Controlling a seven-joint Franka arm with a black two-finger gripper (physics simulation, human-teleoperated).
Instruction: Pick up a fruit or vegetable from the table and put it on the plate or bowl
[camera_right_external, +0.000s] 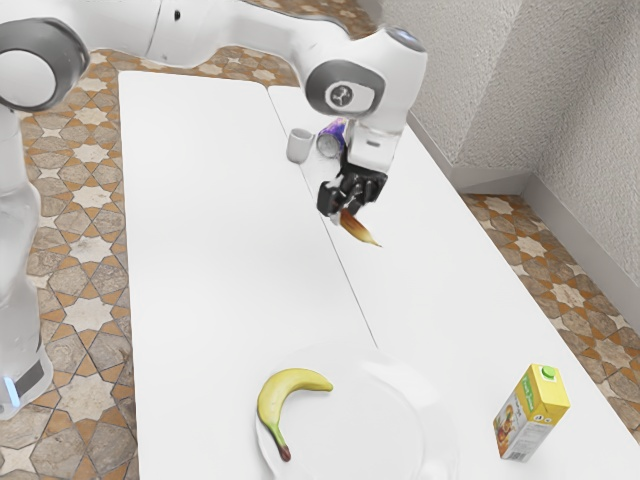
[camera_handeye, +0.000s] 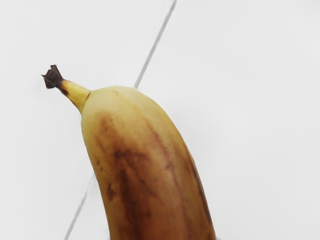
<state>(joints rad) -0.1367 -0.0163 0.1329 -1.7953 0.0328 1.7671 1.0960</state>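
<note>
The claw (camera_right_external: 347, 207) hangs above the table (camera_right_external: 200, 250), closed, it seems, on a browned banana (camera_right_external: 361, 231). Best carried level to the distant plate (camera_right_external: 395, 425), then lowered beside the yellow banana (camera_right_external: 285, 392).

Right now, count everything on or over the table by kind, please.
Bananas: 2, a brown banana in the gripper, a yellow banana on the plate
Plate: 1
White cup: 1
Juice carton: 1
Purplish item beside the cup, kind unclear: 1
Total: 6
</note>
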